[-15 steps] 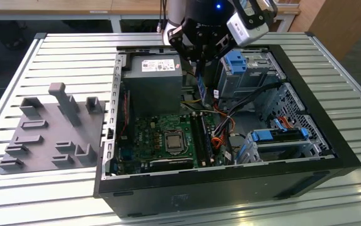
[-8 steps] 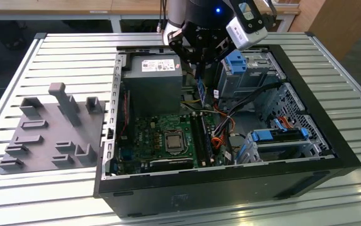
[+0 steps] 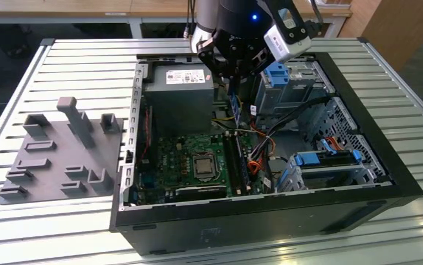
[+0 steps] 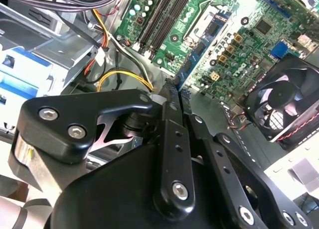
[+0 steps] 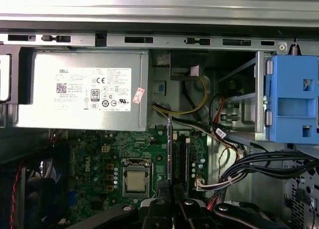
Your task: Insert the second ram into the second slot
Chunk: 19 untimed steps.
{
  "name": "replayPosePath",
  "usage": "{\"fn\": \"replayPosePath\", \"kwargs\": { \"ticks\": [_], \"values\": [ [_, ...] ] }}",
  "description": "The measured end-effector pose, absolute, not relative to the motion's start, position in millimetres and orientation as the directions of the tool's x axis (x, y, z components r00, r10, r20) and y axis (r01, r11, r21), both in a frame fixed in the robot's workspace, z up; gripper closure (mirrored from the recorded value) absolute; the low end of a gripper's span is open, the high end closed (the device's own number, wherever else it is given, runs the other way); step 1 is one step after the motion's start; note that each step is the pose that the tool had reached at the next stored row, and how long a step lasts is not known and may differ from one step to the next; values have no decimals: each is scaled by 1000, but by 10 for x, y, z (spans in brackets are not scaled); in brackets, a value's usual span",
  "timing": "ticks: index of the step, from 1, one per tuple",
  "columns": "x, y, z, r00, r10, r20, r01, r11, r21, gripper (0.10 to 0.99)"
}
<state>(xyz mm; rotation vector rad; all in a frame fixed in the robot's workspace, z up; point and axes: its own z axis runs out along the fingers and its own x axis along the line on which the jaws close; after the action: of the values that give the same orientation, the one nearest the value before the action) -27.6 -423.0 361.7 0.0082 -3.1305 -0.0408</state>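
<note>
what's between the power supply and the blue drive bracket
In the first wrist view, yellow and black cables loop between the power supply and the blue drive bracket, beside a grey metal frame.

Note your arm: black gripper (image 4: 175, 93) linkages, silver screw heads (image 4: 180, 190), pale grey camera box (image 3: 289, 33), blue status light (image 3: 254, 17)

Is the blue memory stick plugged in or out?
Out: the end effector holds the second ram in the air, above the motherboard.

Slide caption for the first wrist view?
Gripper shut on the second ram, seen edge-on, held over the memory slots beside the processor socket in the open computer case.
</note>
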Motion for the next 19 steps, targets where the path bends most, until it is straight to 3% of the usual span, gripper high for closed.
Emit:
{"fn": "replayPosePath", "kwargs": {
  "ticks": [19],
  "values": [
    [-218,-4282,3510,-1000,-5,11,-5,1000,26,949]
  ]
}}
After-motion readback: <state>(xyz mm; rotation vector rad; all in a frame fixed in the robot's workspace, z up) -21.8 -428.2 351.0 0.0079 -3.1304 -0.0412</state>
